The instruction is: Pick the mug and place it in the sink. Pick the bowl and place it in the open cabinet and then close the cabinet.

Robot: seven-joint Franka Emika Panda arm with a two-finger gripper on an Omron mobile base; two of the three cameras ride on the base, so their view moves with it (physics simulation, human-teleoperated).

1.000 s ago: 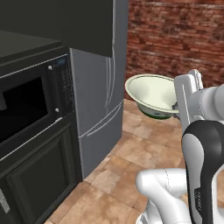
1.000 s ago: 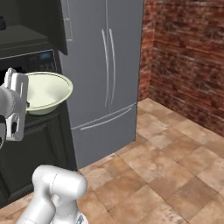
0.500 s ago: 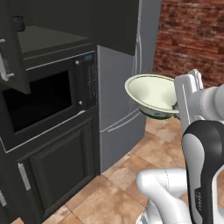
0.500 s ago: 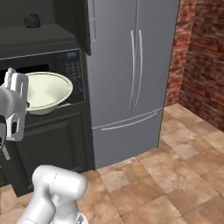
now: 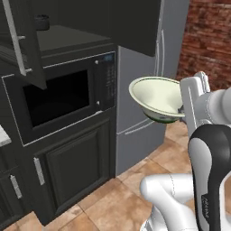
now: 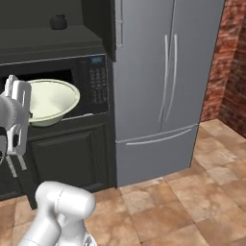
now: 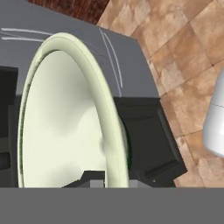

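Ahead, microwave (image 5: pixel 63 97), fridge (image 6: pixel 163 86) beside, bowl (image 5: pixel 158 97) in end effector (image 5: pixel 186 108)

bowl (image 5: pixel 159 98): tilted, held in the air at its right rim by the gripper (image 5: pixel 184 109)
cabinet (image 5: pixel 25 43): door swung open, upper left
microwave (image 5: pixel 63 97): below cabinet
fridge (image 5: pixel 146 90): behind bowl

The open cabinet's dark shelf (image 6: pixel 43 41) – above the microwave (image 5: pixel 63 97) – carries one small dark object (image 6: pixel 58 21).
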